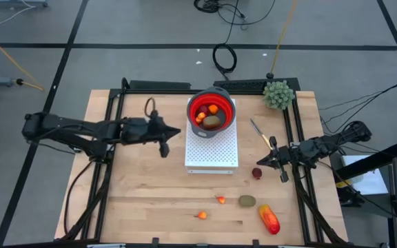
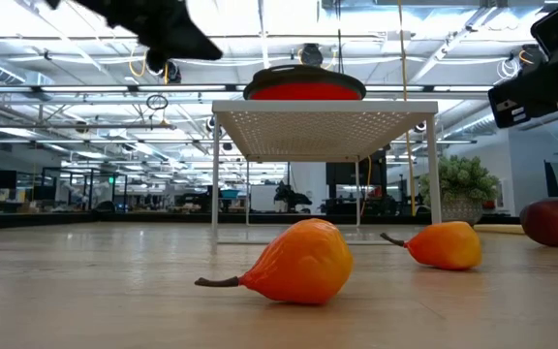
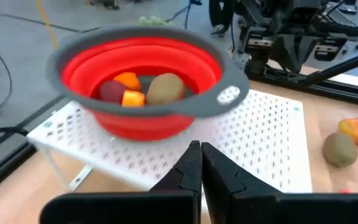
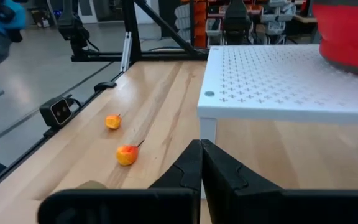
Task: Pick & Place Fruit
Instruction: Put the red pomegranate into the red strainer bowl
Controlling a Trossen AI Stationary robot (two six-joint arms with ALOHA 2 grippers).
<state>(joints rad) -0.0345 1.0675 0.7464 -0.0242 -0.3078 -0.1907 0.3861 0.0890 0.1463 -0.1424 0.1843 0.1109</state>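
Wooden table (image 1: 143, 200) filled the overhead shot, grey floor and loose cables all around it, and at its centre stood one white perforated stand (image 1: 212, 148) with one red collapsible bowl (image 1: 211, 111) perched on its twelve-o'clock end. Count the fruit in the bowl: the left wrist camera showed four pieces, a dark-red one (image 3: 112, 91), two orange ones (image 3: 128, 79) (image 3: 133, 98) and a brown-green oval (image 3: 165, 88), all crowded together on the bottom.

Out on the bare wood, five more. One dark-red ball (image 1: 257, 173) sat at three o'clock of the stand's near corner, just beside the right gripper. Down toward six o'clock lay two tiny orange-red pieces (image 1: 201, 215) (image 1: 220, 200), stems visible in the low view, well apart from each other. At five o'clock rested one brown-green oval (image 1: 247, 201), and just beyond it one larger red-orange oblong (image 1: 269, 219), the two near but apart.

Left gripper (image 1: 164, 145) hovered at nine o'clock of the stand, jaws pressed together with nothing between them, its fingers (image 3: 188, 171) pointing at the bowl. Right gripper (image 1: 284, 175) hung at three o'clock, jaws likewise pinched tight and empty.

Off the fruit list: one green spiky ball plant (image 1: 278, 95) at the table's one-o'clock corner, and one yellow-handled knife (image 1: 260, 134) lying between plant and right gripper.
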